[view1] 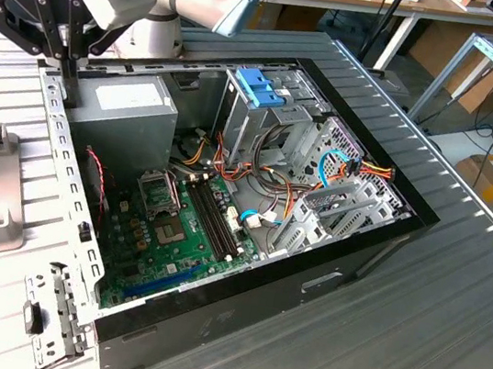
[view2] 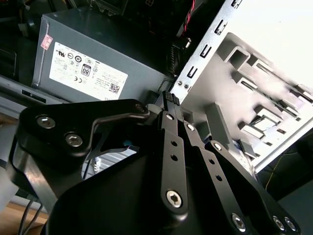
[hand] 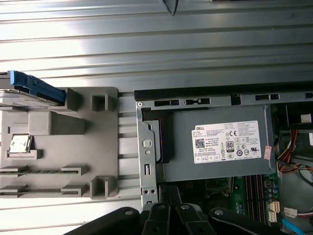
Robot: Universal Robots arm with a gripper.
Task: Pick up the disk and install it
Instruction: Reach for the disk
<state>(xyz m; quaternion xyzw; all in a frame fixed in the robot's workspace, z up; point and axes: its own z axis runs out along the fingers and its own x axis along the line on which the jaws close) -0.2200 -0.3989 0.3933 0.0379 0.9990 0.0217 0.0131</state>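
End effector [view2: 168, 98] hangs at the exterior view's upper left, over the case's [view1: 361, 257] rear rail beside the PSU [hand: 220, 142]. It's closed tight, carrying nothing! The disk [hand: 22, 93] sits well apart from it, parked in a corner slot of the grey tray [hand: 98, 161] on the tabletop [hand: 156, 54], blue tab showing, likely kept exposed for an easy grab. The first wrist view gives us that parking spot. The second wrist view gives the closed tips near the rail.
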